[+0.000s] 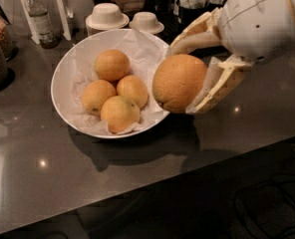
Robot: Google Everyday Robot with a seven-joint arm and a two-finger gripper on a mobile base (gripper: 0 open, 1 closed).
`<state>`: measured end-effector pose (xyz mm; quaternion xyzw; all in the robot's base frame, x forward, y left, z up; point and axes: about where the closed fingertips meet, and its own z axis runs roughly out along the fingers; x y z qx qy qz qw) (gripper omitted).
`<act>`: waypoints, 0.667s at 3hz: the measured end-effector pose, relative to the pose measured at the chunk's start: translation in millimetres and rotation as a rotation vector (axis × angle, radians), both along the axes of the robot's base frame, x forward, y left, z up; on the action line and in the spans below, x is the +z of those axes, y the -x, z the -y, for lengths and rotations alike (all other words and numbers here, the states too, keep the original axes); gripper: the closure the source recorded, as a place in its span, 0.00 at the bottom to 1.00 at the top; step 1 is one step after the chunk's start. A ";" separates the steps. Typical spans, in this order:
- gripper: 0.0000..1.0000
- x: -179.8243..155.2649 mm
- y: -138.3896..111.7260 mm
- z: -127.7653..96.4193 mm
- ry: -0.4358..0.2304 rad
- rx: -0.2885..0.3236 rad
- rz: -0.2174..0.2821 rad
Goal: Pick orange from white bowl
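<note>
The gripper (183,78) hung at the white bowl's (54,91) right rim, fingers (215,86) clamped on the orange (177,83), held apart from the smaller oranges (120,113) to its left.

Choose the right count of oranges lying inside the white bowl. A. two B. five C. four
C: four smaller oranges lie on the paper in the white bowl; the gripper, at the bowl's right edge, is shut on the large orange.
</note>
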<state>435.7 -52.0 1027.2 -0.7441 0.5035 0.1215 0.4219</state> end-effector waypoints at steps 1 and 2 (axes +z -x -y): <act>1.00 5.6 6.7 9.2 -0.020 -0.004 0.011; 1.00 5.6 6.7 9.2 -0.020 -0.004 0.011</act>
